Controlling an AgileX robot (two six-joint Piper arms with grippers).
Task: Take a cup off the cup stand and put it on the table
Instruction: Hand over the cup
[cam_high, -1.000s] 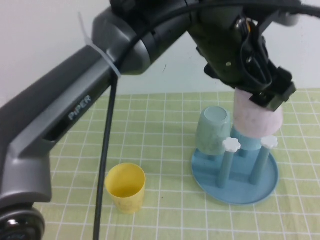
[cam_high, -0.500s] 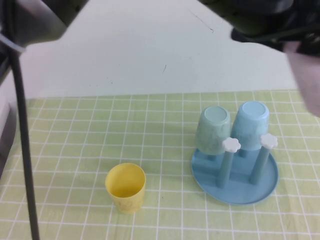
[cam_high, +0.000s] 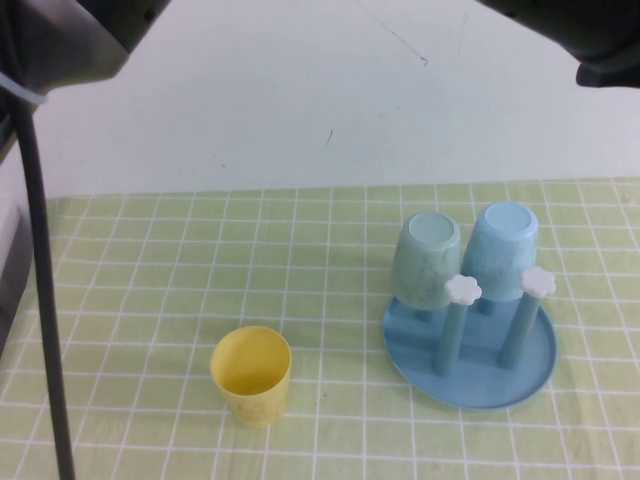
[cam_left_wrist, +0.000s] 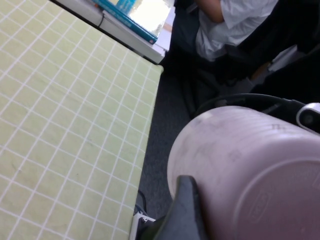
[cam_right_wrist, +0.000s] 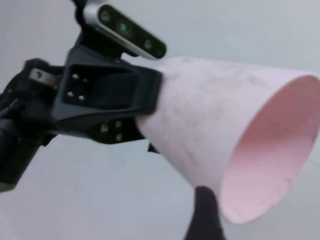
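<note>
The cup (cam_right_wrist: 235, 135), out of the high view, is pinched by the left gripper (cam_right_wrist: 145, 112) in the air. Only one dark fingertip (cam_right_wrist: 202, 215) of the right gripper shows beside its mouth.

The cup stand (cam_high: 470, 345) on the table (cam_high: 150, 290) keeps two cups.

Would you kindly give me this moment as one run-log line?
left gripper: shut on the cup, clear of the cup stand | right gripper: near cup's mouth | the table: cup not yet down

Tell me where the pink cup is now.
The pink cup is off the cup stand, held aloft by the left gripper, out of the high view; right gripper beside it.
</note>
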